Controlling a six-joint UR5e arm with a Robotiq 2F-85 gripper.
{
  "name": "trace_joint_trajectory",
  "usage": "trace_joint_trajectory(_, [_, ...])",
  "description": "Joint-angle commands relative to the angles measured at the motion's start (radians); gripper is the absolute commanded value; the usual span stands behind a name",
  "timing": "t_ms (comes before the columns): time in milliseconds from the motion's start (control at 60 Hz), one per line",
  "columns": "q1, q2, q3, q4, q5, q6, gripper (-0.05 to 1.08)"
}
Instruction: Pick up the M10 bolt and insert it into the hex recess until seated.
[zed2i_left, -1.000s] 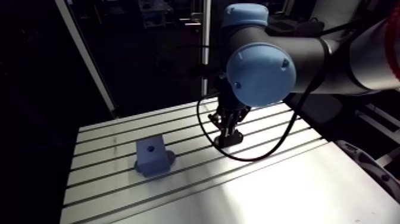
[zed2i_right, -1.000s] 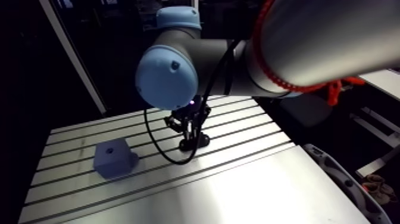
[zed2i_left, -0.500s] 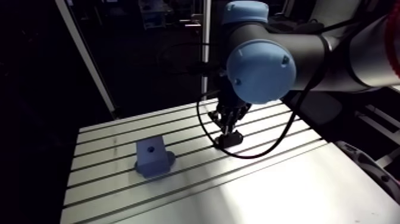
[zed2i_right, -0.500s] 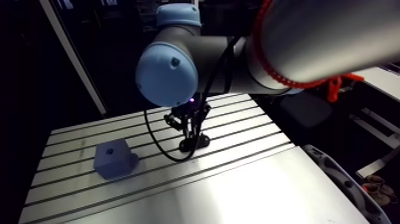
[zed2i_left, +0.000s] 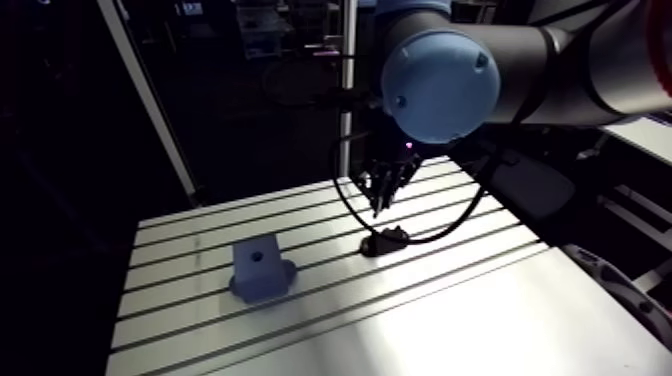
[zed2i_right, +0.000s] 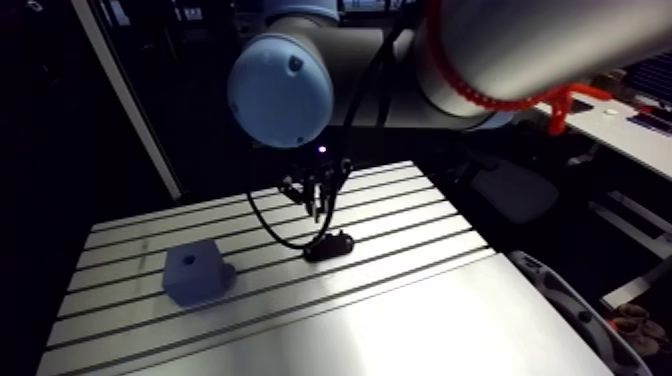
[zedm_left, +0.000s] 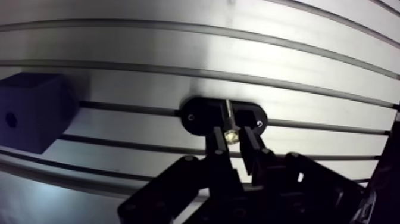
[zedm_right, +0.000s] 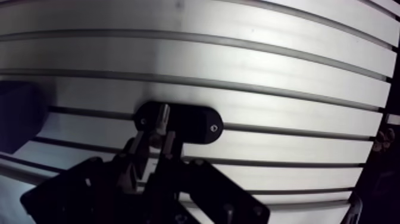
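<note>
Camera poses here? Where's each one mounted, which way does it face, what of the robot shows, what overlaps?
Arm view: on the upper link, facing down across the slotted table; shows a blue-capped joint and the gripper hanging from the top edge.
Wrist view: on the wrist, facing down at the table past the two fingers, shut on the bolt.
Shared: black oval holder under the gripper, blue block off to one side.

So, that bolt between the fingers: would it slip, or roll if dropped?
The bolt looks like rigid metal, probably dense for its size. Pinched only near its head by narrow fingers, it might pivot if knocked. Dropped, its round shank would likely roll, perhaps into a table slot.
</note>
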Motion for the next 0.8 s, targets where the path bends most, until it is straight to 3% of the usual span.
trace_joint_trajectory(17, [0.005,-0.038,-0.067,0.129,-0.001,0.013,1.00])
trace_joint_trajectory(100, [0.006,-0.059,-0.098,0.211,0.001,0.022,1.01])
trace_joint_trajectory(217, [0.010,-0.081,-0.115,0.242,0.002,0.025,1.02])
trace_joint_trajectory(533, [0.082,-0.124,-0.165,0.359,-0.007,0.012,1.05])
trace_joint_trajectory(717, [0.144,-0.143,-0.210,0.482,-0.026,0.005,1.05])
trace_joint_trajectory(800, [0.172,-0.143,-0.229,0.530,-0.048,-0.011,1.04])
